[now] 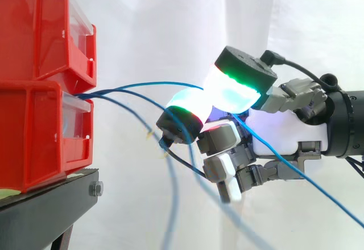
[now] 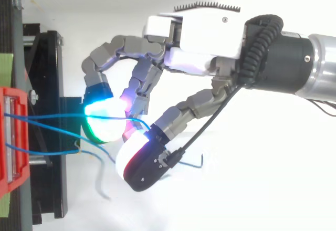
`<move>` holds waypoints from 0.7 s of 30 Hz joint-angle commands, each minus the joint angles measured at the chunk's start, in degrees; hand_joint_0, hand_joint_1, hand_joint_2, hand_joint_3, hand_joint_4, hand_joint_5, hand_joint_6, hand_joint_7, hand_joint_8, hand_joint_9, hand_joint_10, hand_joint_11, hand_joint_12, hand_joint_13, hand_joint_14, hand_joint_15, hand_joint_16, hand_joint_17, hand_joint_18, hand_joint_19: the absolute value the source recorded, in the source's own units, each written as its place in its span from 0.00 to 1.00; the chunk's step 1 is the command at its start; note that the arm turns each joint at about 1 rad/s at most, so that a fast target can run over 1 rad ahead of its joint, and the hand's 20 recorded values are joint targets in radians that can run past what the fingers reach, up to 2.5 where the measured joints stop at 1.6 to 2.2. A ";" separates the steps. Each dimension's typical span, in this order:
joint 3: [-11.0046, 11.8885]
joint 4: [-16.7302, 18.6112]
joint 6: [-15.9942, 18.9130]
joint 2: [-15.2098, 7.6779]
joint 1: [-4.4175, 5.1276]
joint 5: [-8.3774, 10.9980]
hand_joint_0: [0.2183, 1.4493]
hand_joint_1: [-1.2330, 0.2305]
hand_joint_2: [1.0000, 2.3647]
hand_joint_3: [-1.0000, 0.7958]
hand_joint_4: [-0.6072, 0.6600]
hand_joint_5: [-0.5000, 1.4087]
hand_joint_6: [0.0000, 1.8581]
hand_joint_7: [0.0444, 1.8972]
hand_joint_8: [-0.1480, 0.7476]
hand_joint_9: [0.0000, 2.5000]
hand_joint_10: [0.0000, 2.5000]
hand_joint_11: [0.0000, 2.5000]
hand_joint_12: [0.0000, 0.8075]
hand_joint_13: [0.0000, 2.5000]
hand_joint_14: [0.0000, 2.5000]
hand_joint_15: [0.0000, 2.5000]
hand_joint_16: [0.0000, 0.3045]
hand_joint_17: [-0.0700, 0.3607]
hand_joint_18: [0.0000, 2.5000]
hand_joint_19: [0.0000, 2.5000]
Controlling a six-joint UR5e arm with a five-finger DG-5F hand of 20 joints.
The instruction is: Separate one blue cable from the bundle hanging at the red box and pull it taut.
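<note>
Blue cable (image 1: 153,83) arcs from the lower red bin (image 1: 34,142) at frame left to the centre, pinched between the hand's (image 1: 287,139) glowing pads (image 1: 233,94), with the other cables (image 1: 172,204) sagging below. From above, it (image 2: 52,116) leaves the bin (image 2: 13,136) at left for the curled fingers (image 2: 105,121). Separation looks done, so the next move is a rightward pull to tauten it.

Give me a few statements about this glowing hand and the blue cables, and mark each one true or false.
1. The hand pinches one blue cable between its glowing pads. True.
2. The red boxes sit on a white shelf. False: they sit on a black stand.
3. Other cables hang loose below the pinched one. True.
4. The pinched cable ends at the hand. False: it runs on past the hand, down to the right.
</note>
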 commanded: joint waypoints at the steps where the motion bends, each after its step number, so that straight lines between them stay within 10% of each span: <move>1: 0.00 0.00 0.01 0.08 0.00 0.00 0.24 0.15 0.00 0.28 0.56 0.18 0.46 0.65 0.57 0.48 0.01 0.44 0.51 0.47 0.01 0.28 0.17 0.43 0.43 0.24; 11: 0.00 0.00 0.01 -0.01 0.00 0.00 0.28 0.44 0.00 0.28 0.58 0.19 0.44 0.62 0.56 0.49 0.01 0.42 0.51 0.48 0.01 0.28 0.16 0.42 0.44 0.26; 21: 0.00 0.00 0.01 -0.01 0.09 0.00 0.34 0.45 0.00 0.31 0.56 0.19 0.43 0.62 0.55 0.50 0.01 0.42 0.51 0.48 0.01 0.29 0.17 0.43 0.44 0.27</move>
